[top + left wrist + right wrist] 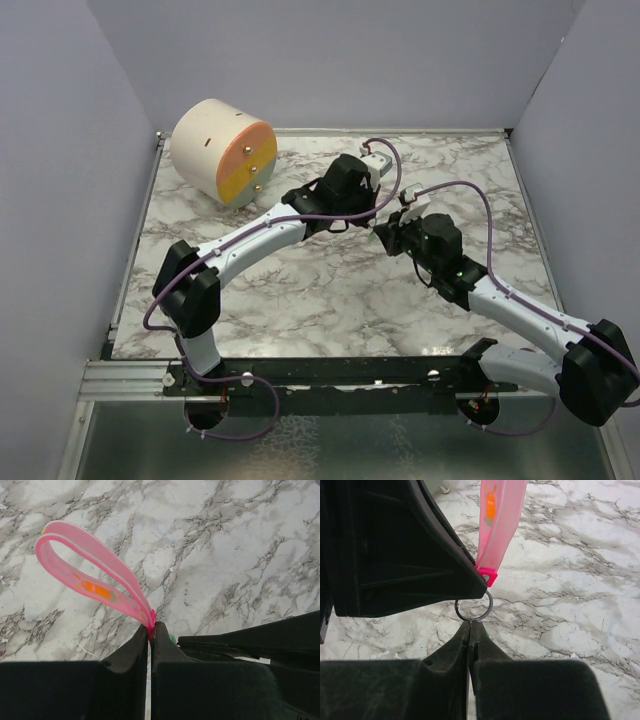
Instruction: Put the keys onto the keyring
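Observation:
My left gripper (pixel 151 627) is shut on the bright pink-red end of the pink keyring strap, a slim translucent pink strip bent into a loop with an orange mark. My right gripper (pixel 470 625) is shut on the edge of a small metal keyring (pixel 473 607). The ring sits right at the pink strap's end tab (pixel 487 575), against the left finger (pixel 410 555). I cannot tell whether the ring passes through the tab. A speck of green, the green key (pixel 172 638), peeks out beside the left fingers, mostly hidden. Both grippers meet mid-table (pixel 380 228).
A big cream-and-orange cylinder (pixel 222 150) lies at the back left of the marble table (pixel 300 300). Grey walls stand round three sides. The right gripper's black body (pixel 250 640) crowds in close on the left gripper's right.

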